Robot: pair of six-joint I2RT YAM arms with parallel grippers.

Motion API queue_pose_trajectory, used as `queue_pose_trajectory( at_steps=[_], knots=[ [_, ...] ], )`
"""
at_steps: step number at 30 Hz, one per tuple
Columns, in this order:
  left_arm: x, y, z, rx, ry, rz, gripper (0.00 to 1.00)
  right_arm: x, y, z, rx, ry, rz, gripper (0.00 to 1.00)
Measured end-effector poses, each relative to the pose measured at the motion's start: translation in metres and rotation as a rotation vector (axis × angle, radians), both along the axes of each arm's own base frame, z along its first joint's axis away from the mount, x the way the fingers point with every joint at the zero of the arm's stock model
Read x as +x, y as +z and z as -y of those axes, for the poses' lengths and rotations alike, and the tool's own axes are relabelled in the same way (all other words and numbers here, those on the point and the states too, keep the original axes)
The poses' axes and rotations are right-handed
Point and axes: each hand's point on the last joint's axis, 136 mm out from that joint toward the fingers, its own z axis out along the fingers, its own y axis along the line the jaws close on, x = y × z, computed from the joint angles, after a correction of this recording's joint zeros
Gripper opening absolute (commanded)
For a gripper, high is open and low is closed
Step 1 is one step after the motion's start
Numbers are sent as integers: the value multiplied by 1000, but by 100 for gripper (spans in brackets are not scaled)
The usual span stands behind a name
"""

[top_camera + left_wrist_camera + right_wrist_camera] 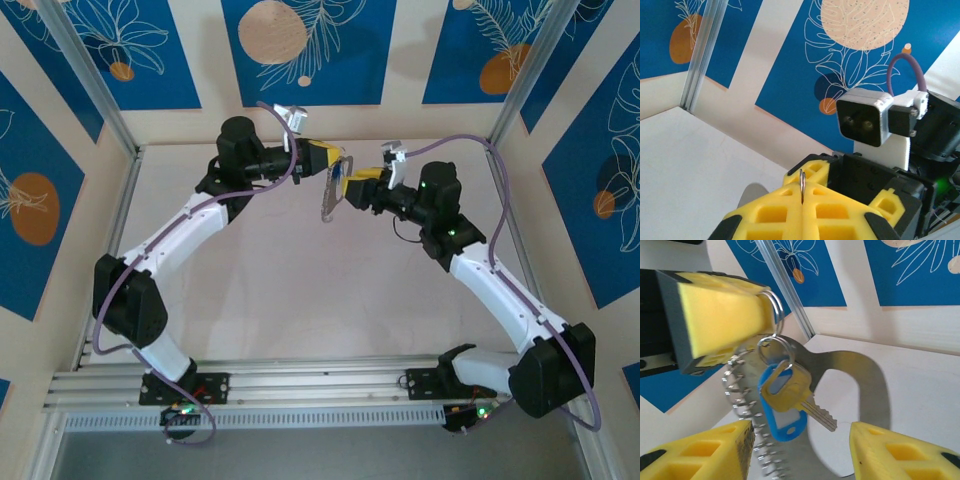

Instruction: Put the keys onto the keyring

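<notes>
Over pale table [300,300], keyring [330,200], blue-patterned walls [150,50]

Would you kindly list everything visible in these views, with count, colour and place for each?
top ring: one, silver, pinched in the left tool
lower ring: one, silver, linked below it
key: one, yellow head, pale blade, hanging from the rings
blue tag: one, blue plastic, behind the key
keyring plate: one, grey metal, large oval hole, behind the key
chain: one, silvery, beside the plate
table: one, pale, beneath the arms
wall panels: several, blue, leaf prints, around the table
left tool: one, yellow, shut on the top ring
right tool: one, yellow, open, facing the key
</notes>
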Motion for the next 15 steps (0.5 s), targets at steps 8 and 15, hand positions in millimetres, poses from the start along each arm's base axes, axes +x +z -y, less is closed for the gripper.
queue_pose_trajectory(
  at_steps=[8,15],
  knots=[
    [-1,2,1,-4,-2,6,0,1,1,-5,-3,12,12,54],
    [-1,2,1,-4,-2,7,0,9,9,-9,-3,9,34,49]
  ],
)
